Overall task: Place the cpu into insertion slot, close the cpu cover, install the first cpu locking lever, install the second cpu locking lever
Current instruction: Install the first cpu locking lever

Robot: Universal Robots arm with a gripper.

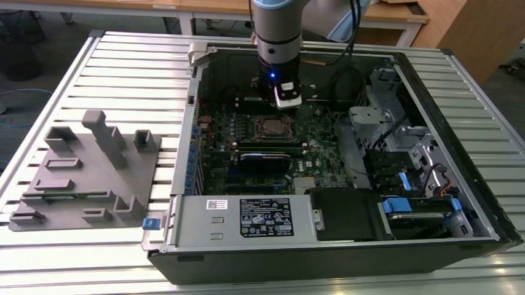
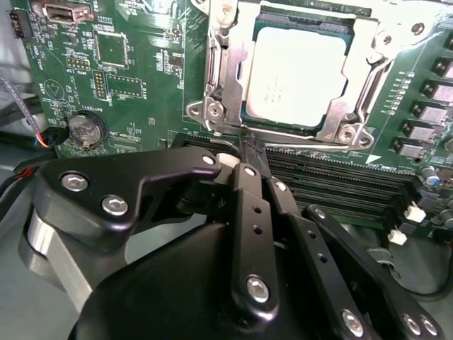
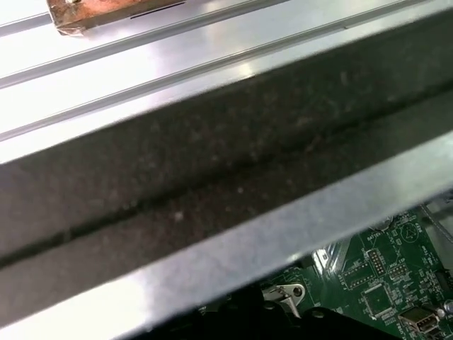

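Hanging just beside the cpu [image 2: 294,74], tool [image 2: 253,149] tips together; insertion slot hidden beneath it

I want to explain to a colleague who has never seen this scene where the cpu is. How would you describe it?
Inside the open computer case lies a green circuit board. Near its middle, the cpu is the flat square framed by the metal cpu cover. Its plain silvery-grey top sets it apart from the long black slots beside it.
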